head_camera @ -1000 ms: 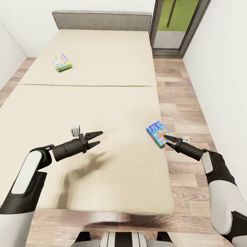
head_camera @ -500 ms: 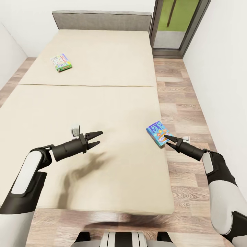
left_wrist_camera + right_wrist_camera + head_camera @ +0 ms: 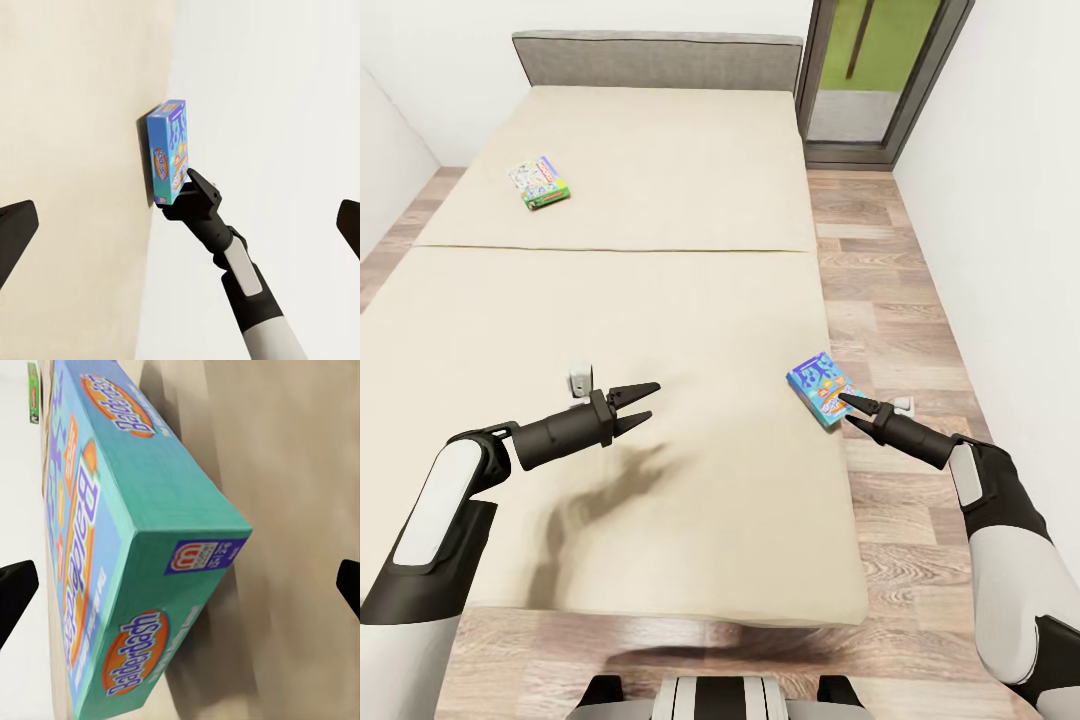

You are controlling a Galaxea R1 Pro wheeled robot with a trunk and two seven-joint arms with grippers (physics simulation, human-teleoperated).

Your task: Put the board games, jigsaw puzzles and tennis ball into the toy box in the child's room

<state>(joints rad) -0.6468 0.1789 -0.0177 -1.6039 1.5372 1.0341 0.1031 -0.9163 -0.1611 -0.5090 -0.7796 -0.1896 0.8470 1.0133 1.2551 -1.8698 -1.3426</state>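
Basically nothing has moved in the last second. The right tool point(image 3: 847, 403) sits spread wide around the near corner of the blue board game point(image 3: 821, 388) at the bed point(image 3: 660, 300) edge, not clamped yet. Left tool point(image 3: 645, 403) hangs open, idle. Green-edged game point(image 3: 538, 182) waits far up the bed.

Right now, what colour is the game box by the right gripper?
Blue face with teal sides, on the blue board game; right wrist view shows it best.
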